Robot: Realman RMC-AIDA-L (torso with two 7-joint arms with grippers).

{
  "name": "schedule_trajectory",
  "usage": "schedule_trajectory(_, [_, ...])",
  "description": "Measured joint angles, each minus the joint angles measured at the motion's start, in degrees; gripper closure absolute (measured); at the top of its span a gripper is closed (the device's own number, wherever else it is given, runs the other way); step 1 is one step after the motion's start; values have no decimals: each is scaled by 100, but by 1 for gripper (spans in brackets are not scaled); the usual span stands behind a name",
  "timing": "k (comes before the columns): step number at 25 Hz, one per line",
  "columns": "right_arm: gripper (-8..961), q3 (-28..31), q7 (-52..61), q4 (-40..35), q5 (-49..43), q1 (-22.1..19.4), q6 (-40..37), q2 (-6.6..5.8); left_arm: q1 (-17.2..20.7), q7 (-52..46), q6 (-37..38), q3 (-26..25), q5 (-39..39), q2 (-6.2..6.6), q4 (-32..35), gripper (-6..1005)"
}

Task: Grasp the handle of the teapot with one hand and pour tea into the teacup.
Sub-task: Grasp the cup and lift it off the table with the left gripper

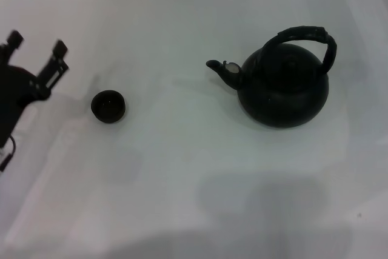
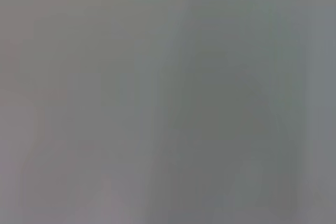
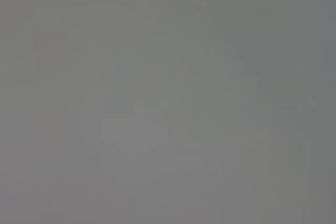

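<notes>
The teapot (image 1: 283,88) stands upright on the white table at the right, its short spout (image 1: 218,68) pointing left toward the teacup. Its thick arched handle (image 1: 306,36) spans the top, free of any gripper. The tiny dark teacup (image 1: 108,106) sits on the table at the left. My left gripper (image 1: 36,43) is at the far left, a little left of and behind the cup, open and empty. My right gripper is out of view. Both wrist views show only plain grey.
The white table (image 1: 182,168) spreads around both objects. Soft shadows lie on it near the front edge. Nothing else stands on it.
</notes>
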Motion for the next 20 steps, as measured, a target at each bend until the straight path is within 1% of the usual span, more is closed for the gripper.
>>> schedule_trajectory(5, [80,-27,-4,4,-34,-26,-3,0,183,-7,11,0,589,-2,-14,112])
schedule_trajectory(9, [80,-34,-6,0,-41,-23,-3,-1,320,11,77,0,824,-6,-83,112])
schedule_trajectory(13, [80,-34,-6,-2,-43,-22,-3,-5,342,12,135,0,1025,11,-86,112])
schedule_trajectory(20, [80,-32,-6,-5,-53,-19,-3,-9,299,14,628,10,1388,17,-40,112])
